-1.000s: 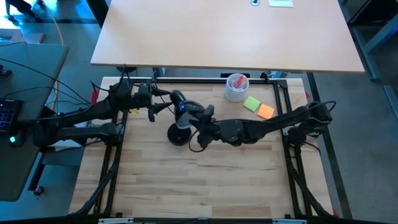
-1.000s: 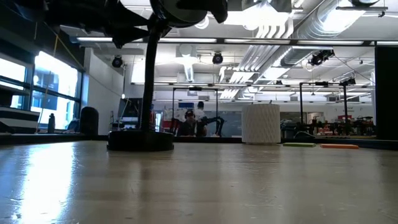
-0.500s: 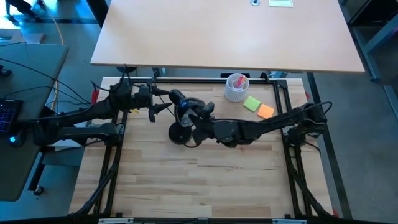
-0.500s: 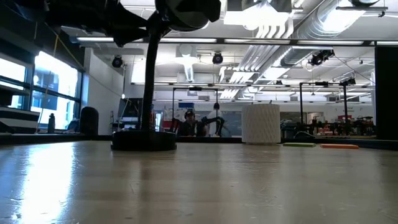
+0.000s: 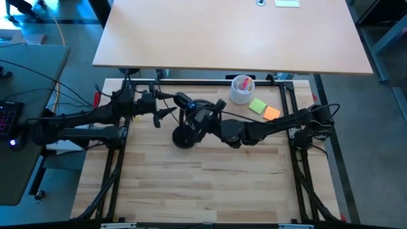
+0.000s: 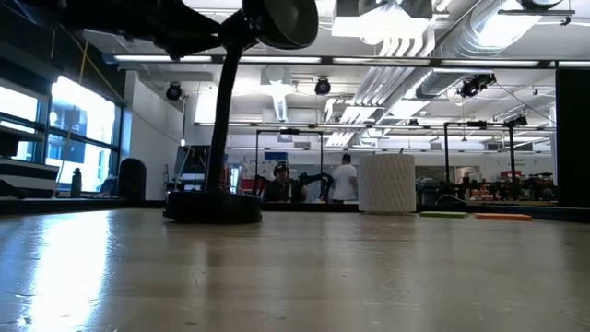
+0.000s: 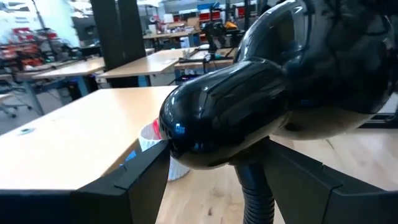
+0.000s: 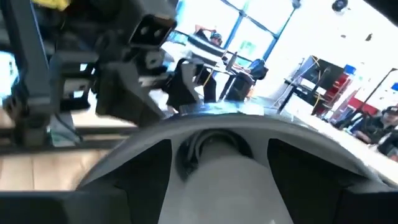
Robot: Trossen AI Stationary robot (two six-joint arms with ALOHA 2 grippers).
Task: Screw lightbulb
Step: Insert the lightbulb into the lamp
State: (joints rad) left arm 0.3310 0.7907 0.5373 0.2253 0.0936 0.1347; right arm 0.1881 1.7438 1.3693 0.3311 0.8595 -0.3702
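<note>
The table (image 5: pixel 210 184) carries the black lamp (image 5: pixel 186 124). The left claw (image 5: pixel 166 109) pinches the lamp's neck behind the shade. The right claw (image 5: pixel 202 116) pinches the white bulb (image 8: pixel 214 180), which sits between its fingers at the shade's mouth.

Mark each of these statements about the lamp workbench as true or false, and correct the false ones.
1. The black desk lamp's round base stands on the wooden table. True.
2. The white ribbed cup lies tipped on its side. False: it stands upright.
3. The small white rounded lightbulb sits between the right end effector's fingers at the lamp shade's opening. True.
4. The green and orange sticky notes lie left of the lamp's base. False: they lie to its right, beside the cup.
5. The left end effector rests far from the lamp. False: its fingers flank the glossy black cone shade.
</note>
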